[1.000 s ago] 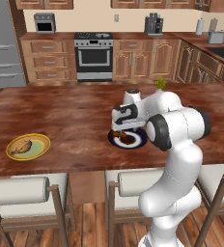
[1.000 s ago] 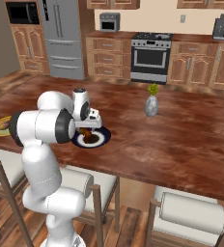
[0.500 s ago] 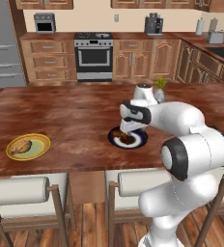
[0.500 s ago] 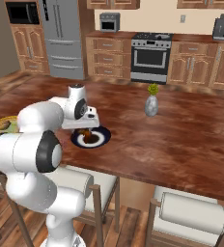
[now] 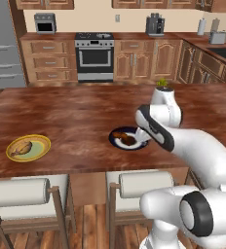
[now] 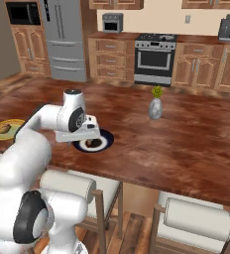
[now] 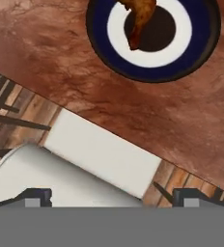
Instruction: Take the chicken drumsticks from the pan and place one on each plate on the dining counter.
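Kitchen cabinets and a stove [image 5: 94, 52] stand behind the long reddish-brown counter [image 5: 76, 116] in the left base view; the white arm rises from the lower right, bends forward over the counter's near edge, and its hand hangs just right of the blue plate [image 5: 128, 138], partly covering it; the dark drumstick [image 5: 124, 138] lies on that plate; well to the left the yellow plate [image 5: 28, 148] carries the pale drumstick [image 5: 21, 148].

From the right base view the arm curls from the lower left, the hand low over the blue plate's near-left rim; a vase [image 6: 155, 106] stands well apart to the right.

Hand view: the gripper [image 7: 112, 197] is spread wide and holds nothing; its fingertips [image 7: 36, 196] sit over a stool cushion [image 7: 99, 157]; the drumstick on the blue plate lies beyond them.
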Motion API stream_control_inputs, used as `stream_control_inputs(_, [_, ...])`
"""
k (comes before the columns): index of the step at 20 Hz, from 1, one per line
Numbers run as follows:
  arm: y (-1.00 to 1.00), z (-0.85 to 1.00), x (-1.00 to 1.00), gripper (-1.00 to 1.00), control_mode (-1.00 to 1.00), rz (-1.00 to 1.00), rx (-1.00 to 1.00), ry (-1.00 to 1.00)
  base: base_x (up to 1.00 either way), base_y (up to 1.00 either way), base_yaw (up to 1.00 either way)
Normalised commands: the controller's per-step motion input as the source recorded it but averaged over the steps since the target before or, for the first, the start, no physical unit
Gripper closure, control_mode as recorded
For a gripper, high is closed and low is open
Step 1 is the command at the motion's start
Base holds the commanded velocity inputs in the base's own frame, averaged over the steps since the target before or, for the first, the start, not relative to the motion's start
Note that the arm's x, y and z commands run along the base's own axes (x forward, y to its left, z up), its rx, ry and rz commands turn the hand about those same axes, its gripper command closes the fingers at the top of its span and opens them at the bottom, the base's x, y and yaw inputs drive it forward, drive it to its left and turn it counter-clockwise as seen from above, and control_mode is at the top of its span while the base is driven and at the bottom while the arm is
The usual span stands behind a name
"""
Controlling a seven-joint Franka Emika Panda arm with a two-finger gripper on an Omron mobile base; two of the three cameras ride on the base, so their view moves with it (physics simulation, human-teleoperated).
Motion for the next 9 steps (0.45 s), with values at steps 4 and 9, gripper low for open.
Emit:
stream_control_inputs(4, [-0.13, 0.28, -0.97, -1.00, -1.00, 0.00, 0.00, 0.00, 0.00, 0.00, 0.00])
stream_control_inputs(9, [-0.02, 0.09, -1.00, -1.00, -1.00, 0.00, 0.00, -0.01, 0.00, 0.00, 0.00])
